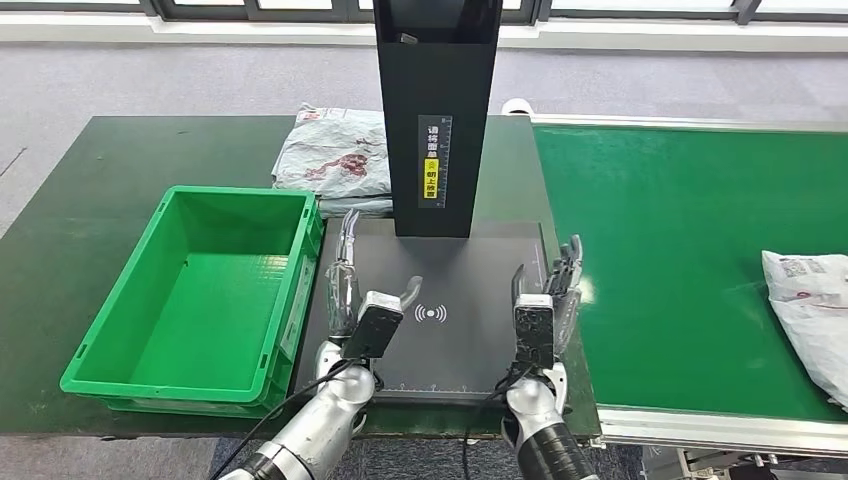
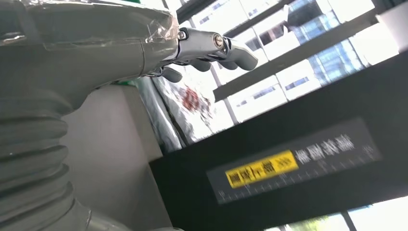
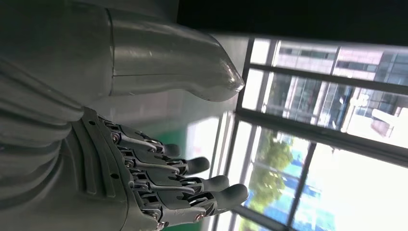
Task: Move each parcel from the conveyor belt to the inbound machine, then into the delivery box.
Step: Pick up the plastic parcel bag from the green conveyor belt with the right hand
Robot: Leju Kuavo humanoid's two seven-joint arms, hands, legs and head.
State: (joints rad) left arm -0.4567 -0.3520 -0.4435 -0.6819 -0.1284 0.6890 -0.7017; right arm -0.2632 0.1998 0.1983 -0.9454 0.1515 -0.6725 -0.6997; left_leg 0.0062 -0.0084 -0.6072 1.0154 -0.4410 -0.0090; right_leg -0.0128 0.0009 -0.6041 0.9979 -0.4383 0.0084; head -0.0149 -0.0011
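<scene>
Both the left hand (image 1: 352,290) and the right hand (image 1: 545,300) hover empty, fingers apart, over the inbound machine (image 1: 450,300). The parcel (image 1: 812,315) lies on the conveyor belt (image 1: 680,250), partly cut off; probably a soft, light, slippery poly bag, best gripped across its bulk.

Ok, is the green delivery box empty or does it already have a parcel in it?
Empty. The head view shows the green box with its bare floor visible. Two stacked parcels lie behind it on the table, another parcel on the conveyor belt.
</scene>
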